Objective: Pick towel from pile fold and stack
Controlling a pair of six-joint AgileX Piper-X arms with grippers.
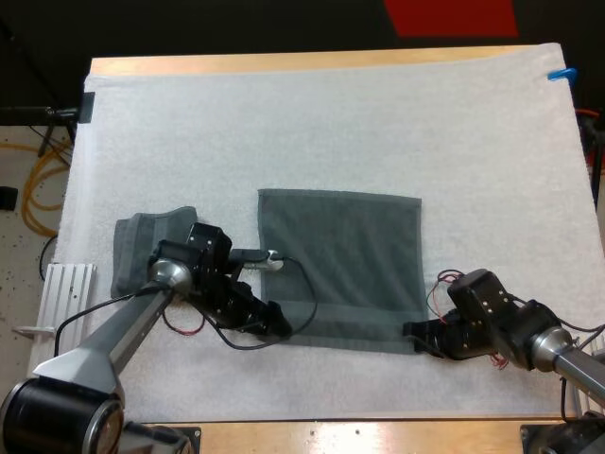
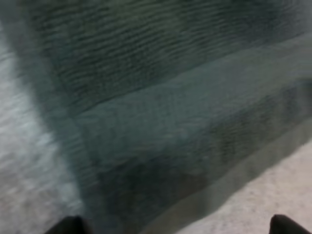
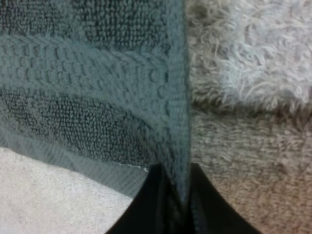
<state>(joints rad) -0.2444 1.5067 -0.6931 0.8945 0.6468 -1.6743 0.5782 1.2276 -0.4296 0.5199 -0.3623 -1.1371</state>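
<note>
A dark grey-green spread towel (image 1: 345, 255) lies flat near the middle of the white mat (image 1: 331, 123), with both arms at its near edge. The right gripper (image 1: 416, 333) pinches the towel's near right corner, its black fingers (image 3: 146, 204) pressed on the hem from both sides. At the near left corner, the left gripper (image 1: 277, 328) has its jaws wide apart (nothing held) over the hem. A second towel (image 1: 137, 248) sits folded at the mat's left, beside the left arm.
</note>
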